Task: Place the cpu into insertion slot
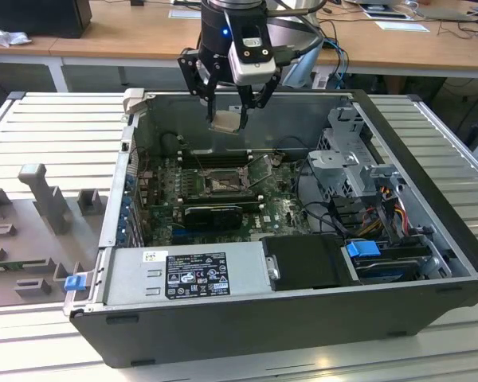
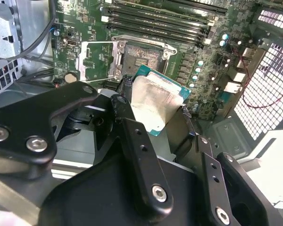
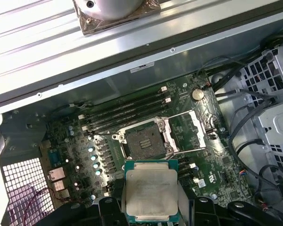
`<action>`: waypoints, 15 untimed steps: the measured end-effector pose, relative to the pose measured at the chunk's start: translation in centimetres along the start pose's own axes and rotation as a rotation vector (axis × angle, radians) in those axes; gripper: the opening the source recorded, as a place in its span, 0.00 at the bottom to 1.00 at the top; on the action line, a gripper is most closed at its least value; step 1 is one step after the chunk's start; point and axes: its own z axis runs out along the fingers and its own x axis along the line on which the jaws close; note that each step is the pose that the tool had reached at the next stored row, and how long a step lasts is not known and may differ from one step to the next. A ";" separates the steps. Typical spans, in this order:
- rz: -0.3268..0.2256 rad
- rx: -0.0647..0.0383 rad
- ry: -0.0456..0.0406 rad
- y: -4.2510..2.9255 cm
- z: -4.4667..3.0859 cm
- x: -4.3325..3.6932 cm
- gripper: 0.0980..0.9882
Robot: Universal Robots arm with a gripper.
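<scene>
Jaws grip the cpu (image 3: pixel 151 193) above the insertion slot (image 3: pixel 144 141); silver top, green rim.

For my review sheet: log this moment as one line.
gripper: shut on cpu | cpu: held over motherboard, not seated | insertion slot: frame open, empty

I am working in a robotics lab, at a test bench for computer assembly. A large black metal desktop computer case (image 1: pixel 303 326) is lying open on its side on a ribbed silver aluminium table (image 1: pixel 56 119), baring its green motherboard (image 3: pixel 203 155). Moulded grey plastic part holders (image 1: pixel 44 195) are sitting on the table at the exterior view's left. Long pale wooden desks (image 1: pixel 143 44) are running behind, carrying white papers (image 1: pixel 402 25) and trailing black cables (image 1: pixel 338 57). My black two-fingered gripper (image 1: pixel 228 118) is pinching a small silver-grey square cpu (image 3: pixel 151 193) above the case.
</scene>
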 end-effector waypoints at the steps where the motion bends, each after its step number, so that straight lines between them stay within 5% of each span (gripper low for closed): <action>1: 0.004 0.000 -0.0004 0.00 0.00 0.00 0.48; 15: 0.052 -0.001 -0.0046 0.00 0.00 0.00 0.48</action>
